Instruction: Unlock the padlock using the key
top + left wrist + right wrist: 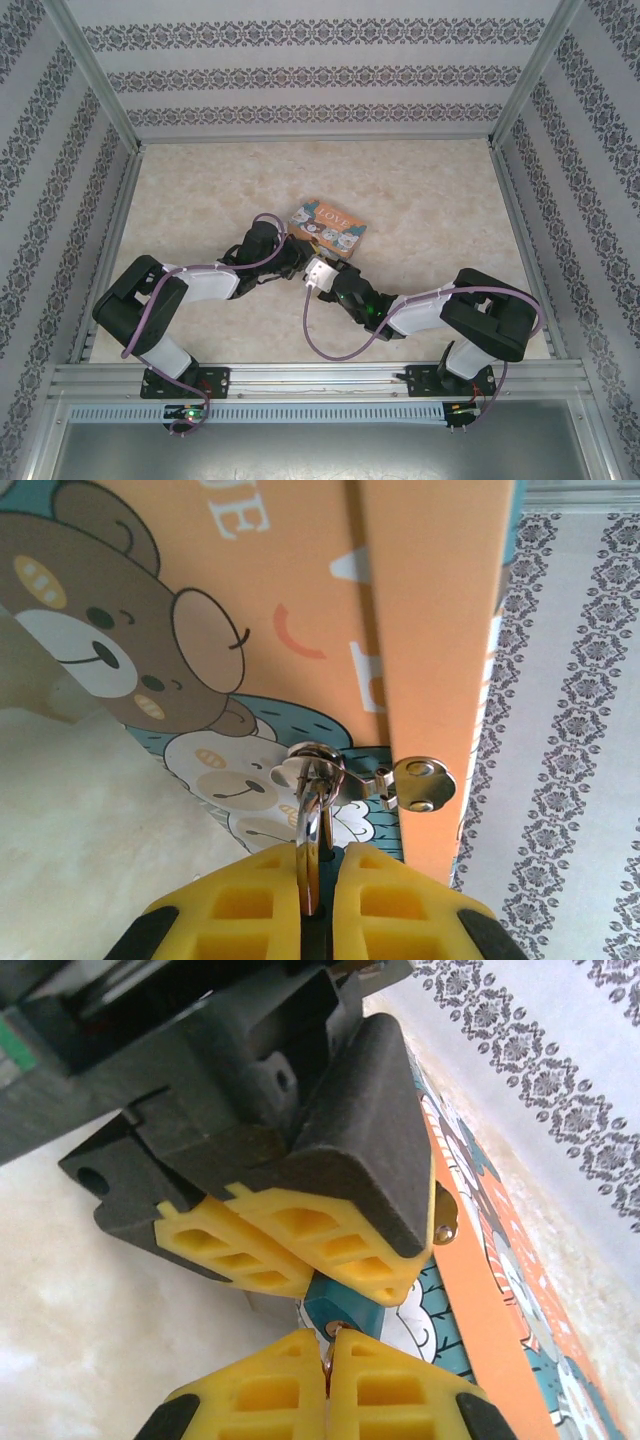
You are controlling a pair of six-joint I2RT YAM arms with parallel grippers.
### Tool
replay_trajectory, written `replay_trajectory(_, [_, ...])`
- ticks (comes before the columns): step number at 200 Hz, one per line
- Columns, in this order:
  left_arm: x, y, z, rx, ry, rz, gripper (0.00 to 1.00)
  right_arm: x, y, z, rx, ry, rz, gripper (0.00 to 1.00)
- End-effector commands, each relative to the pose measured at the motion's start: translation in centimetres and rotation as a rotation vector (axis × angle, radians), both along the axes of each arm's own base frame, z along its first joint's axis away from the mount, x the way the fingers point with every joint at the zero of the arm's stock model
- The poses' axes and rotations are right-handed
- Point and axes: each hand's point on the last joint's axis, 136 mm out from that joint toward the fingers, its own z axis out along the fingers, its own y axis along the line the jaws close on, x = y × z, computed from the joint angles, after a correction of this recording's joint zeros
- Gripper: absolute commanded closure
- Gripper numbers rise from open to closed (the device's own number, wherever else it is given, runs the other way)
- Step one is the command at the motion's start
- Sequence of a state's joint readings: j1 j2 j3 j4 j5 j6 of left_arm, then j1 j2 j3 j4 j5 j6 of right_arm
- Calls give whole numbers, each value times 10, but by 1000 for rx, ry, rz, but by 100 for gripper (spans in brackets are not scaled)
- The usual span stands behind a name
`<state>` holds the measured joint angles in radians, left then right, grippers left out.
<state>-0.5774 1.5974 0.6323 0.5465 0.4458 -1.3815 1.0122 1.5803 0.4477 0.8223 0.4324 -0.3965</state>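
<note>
Your left gripper is pinched on the thin silvery shackle of the tiny teal-blue padlock. I judge it is steadying the lock where it hangs at the round metal hasp of the orange cartoon-animal tin. Your right gripper meets the padlock's underside, its fingers pressed together on a glint I take for the small metal key. The right fingers crowd that keyhole, and the tin's edge sits just beside it.
</note>
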Motion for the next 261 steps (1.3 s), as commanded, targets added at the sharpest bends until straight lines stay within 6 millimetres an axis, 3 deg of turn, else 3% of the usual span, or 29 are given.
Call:
replay_trajectory(1, [-14,-24,11,-72,-26,-68,97,-3,11,13,172,37,11,100])
replay_trajectory(51, [-22,-42,7,-98,-24,-67,97,-5,-4,3,296,113,10,100])
replay_trajectory(55, [-22,-43,6,-96,-23,-67,97,-9,-11,-6,290,135,6,100])
replay_trajectory(76, [-24,-47,2,-92,-15,-68,97,-10,-17,-11,352,185,0,100])
replay_trajectory(150, [-33,-55,-15,-69,17,-56,96,-9,-25,-25,492,304,0,100])
replay_trajectory(221, [-32,-38,-14,38,-12,-39,71,-6,-36,-34,491,305,-48,100])
replay_trajectory(261, [-30,-19,-3,132,-56,-27,60,-10,-41,-35,503,322,-59,100])
